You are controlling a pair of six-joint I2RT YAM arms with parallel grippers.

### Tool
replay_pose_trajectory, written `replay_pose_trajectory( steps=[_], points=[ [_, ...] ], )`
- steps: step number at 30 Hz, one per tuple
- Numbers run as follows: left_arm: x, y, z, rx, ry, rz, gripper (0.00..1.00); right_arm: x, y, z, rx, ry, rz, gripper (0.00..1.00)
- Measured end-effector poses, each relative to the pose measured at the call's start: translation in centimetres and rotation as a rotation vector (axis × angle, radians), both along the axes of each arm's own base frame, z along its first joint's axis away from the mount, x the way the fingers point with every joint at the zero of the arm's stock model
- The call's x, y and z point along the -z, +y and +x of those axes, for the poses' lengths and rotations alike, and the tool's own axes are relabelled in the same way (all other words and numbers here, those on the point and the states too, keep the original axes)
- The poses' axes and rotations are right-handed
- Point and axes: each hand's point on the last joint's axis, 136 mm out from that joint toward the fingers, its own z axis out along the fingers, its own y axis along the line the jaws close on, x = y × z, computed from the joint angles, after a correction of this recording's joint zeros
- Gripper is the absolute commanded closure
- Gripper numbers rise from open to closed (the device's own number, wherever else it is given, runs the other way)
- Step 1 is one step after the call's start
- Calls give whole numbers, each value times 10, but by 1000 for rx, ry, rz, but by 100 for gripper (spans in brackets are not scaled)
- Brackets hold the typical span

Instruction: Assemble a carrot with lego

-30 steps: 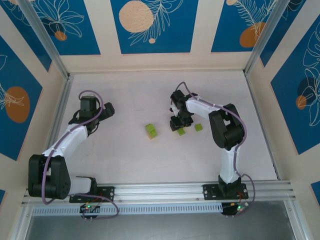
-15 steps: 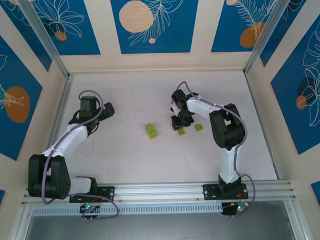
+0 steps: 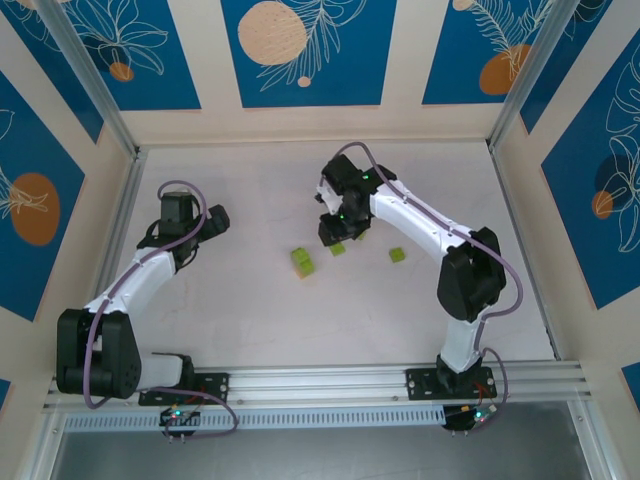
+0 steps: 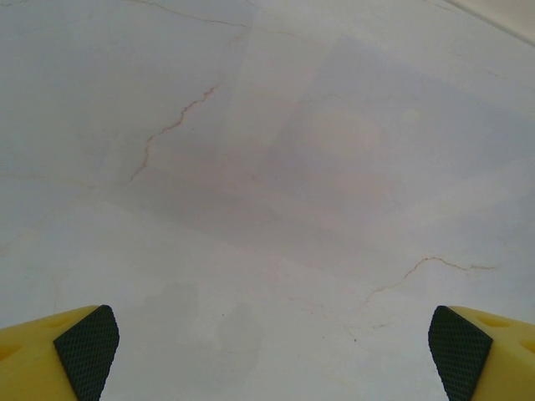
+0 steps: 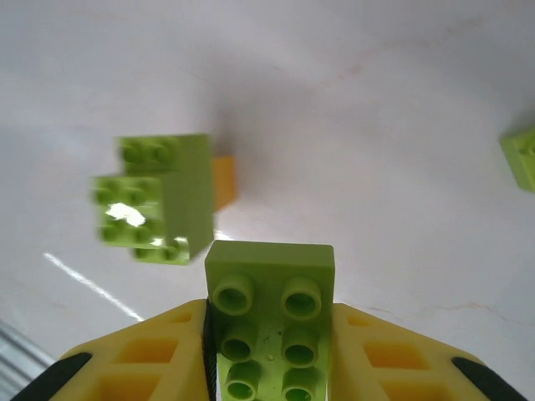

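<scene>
One green brick (image 5: 269, 276), clamped in the right gripper (image 3: 334, 234), has come near the carrot (image 5: 163, 200) at its two o'clock overhead, likely joining next; left gripper (image 4: 272, 347) apart.

Robot lab test cell: white tabletop (image 3: 250, 320) boxed by aluminium frame posts (image 3: 92, 85), blue printed wall panels (image 3: 340, 80), mounting rail (image 3: 320, 380) at near edge.

We see glossy plastic on the lime-green brick (image 5: 269, 322) and the carrot (image 5: 155, 199), a smooth, shiny veined table (image 4: 267, 167), and the left gripper (image 4: 272, 334) with matt yellow plastic fingers (image 4: 33, 355) and rough black pads (image 4: 86, 349).
</scene>
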Motion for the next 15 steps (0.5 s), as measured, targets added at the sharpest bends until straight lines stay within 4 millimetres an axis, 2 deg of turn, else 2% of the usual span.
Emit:
replay_pose_trajectory(
  steps=[2, 5, 9, 15],
  points=[
    [0, 0, 0, 0, 0, 0, 2, -9, 12, -5, -22, 0, 15, 66],
    [0, 0, 0, 1, 0, 0, 2, -13, 27, -11, -49, 18, 19, 66],
    [0, 0, 0, 0, -1, 0, 2, -1, 43, -15, -72, 58, 5, 66],
    [-1, 0, 0, 0, -2, 0, 2, 18, 54, -11, -79, 105, -12, 66]
  ],
)
